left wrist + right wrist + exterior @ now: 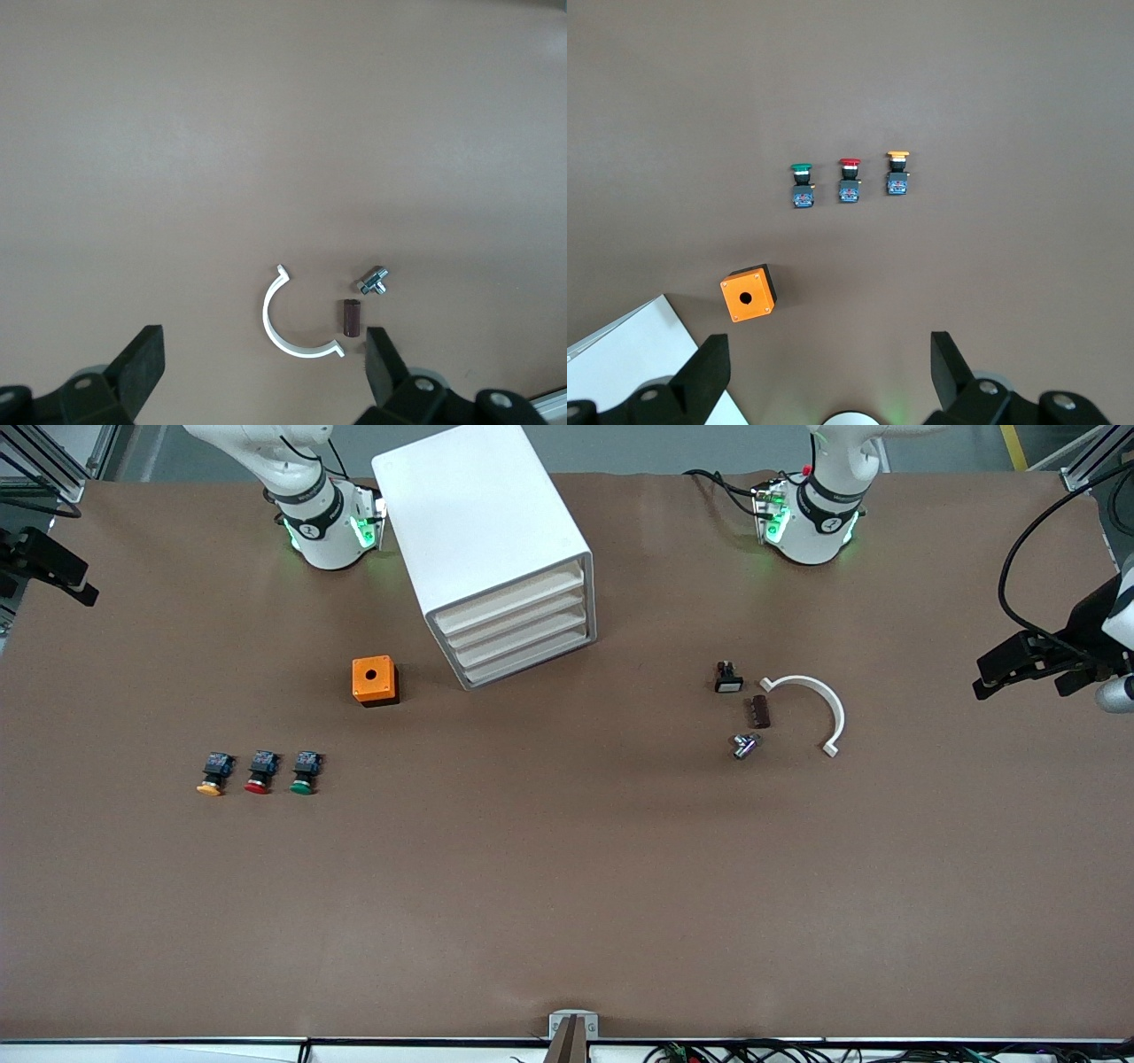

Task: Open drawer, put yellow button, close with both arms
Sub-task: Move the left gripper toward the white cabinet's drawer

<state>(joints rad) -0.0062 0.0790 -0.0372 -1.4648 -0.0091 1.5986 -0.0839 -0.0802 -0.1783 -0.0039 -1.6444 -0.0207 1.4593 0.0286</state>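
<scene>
The white cabinet (483,522) stands near the right arm's base, and its uppermost drawer (514,600) is shut like the three below it. The yellow button (212,774) lies on the table toward the right arm's end, at the end of a row with a red-capped button (259,772) and a green-capped one (304,772). In the right wrist view the yellow button (897,174) is well clear of my right gripper (828,367), which hangs open and empty, high above the table. My left gripper (266,363) is also open and empty, high over a white arc piece (288,319).
An orange box (375,680) with a hole in its top sits beside the cabinet, nearer the front camera. Toward the left arm's end lie the white arc piece (811,707), a small brown block (759,712), a metal part (744,745) and a black-and-white part (728,677).
</scene>
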